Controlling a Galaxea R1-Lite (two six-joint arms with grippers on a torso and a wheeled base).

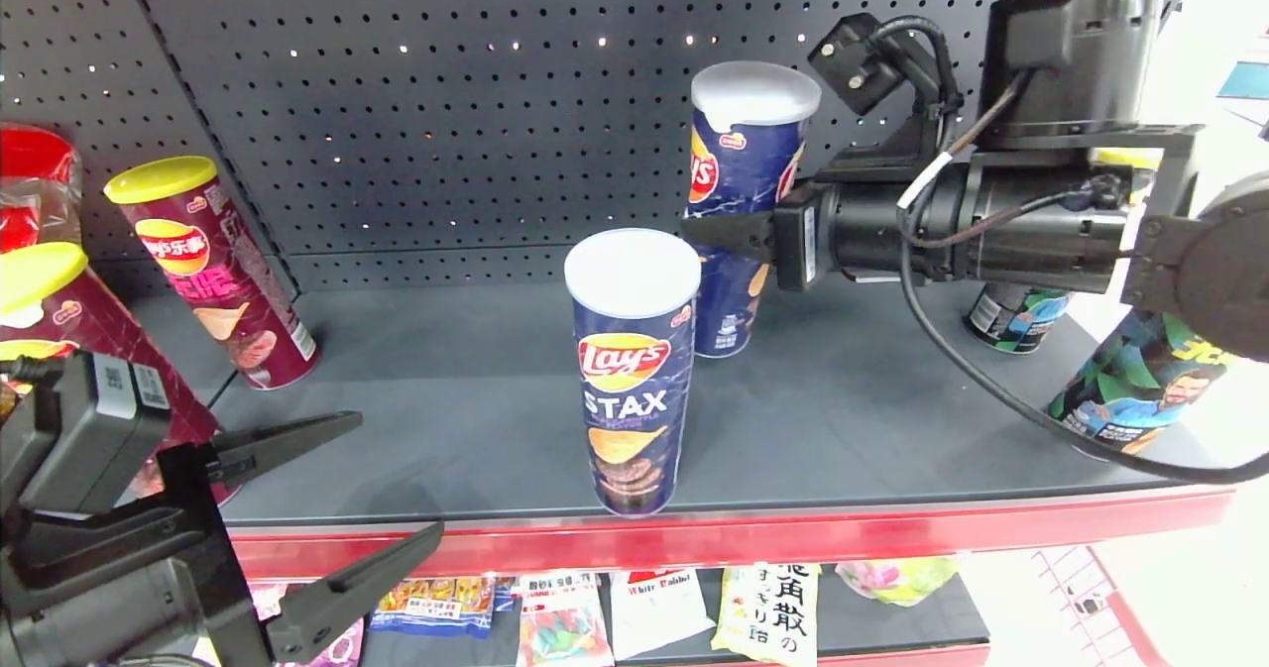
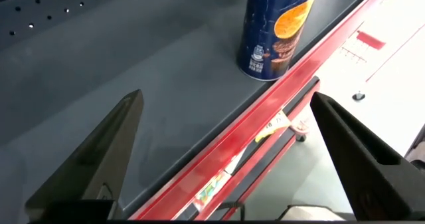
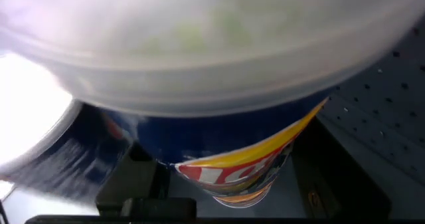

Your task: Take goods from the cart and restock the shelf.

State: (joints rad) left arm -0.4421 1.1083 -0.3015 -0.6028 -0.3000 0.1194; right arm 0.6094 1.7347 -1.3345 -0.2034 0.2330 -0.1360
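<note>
— What sits at the left edge?
— The left gripper [image 1: 397, 474], in the lower left corner. Its fingers are spread wide with nothing between them, just in front of the red lip [image 1: 753, 538]. Behind it two maroon cans [image 1: 213, 271] lean.
— And the surface?
— A dark grey shelf [image 1: 843, 419], backed by a pegboard [image 1: 446, 102] across the top of the frame (light shows through some holes).
— The goods?
— At centre, the front blue can [image 1: 630, 370] stands upright by the lip. Behind it and slightly right, the back blue can [image 1: 739, 171] is held up off the shelf. The right gripper [image 1: 736, 236] comes in from the right, clamped on its side.
— Farther right?
— Two green cans [image 1: 1140, 389], partly behind the arm. Packets [image 1: 763, 608] lie on a lower shelf at bottom centre, with pale floor [image 1: 1190, 588] at lower right.
</note>
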